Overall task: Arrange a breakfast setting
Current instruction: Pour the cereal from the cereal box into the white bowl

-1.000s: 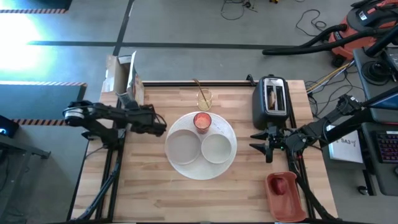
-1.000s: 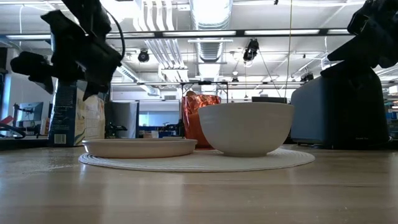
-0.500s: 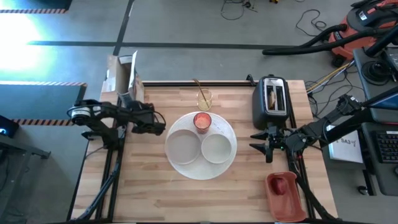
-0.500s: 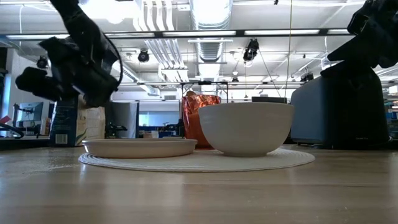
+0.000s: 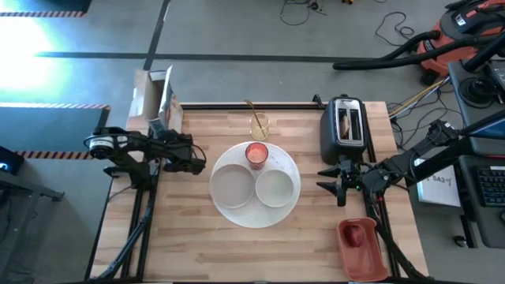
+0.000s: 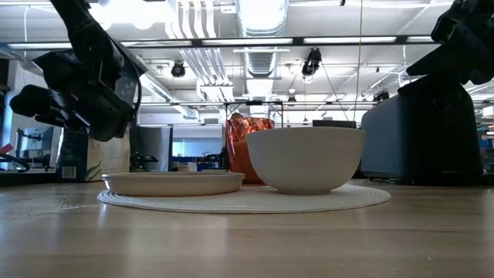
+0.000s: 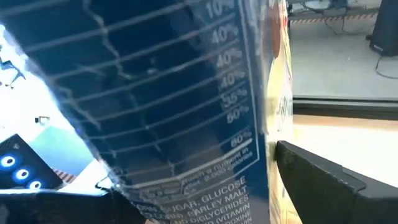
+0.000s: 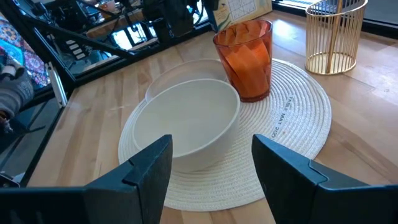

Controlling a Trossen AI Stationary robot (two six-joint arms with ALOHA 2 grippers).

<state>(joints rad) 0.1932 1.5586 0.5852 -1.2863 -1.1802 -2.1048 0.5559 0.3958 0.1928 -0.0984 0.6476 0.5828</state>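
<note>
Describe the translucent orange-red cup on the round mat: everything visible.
The translucent orange-red plastic cup is a faceted tumbler, wider at the rim than at the base. It stands upright on the far part of the round white woven placemat, behind the white bowl and the shallow white plate. From above it looks close against both; contact cannot be confirmed. Whether it holds anything is unclear. A gold wire holder stands apart, off the mat. Neither gripper touches the cup.
</note>
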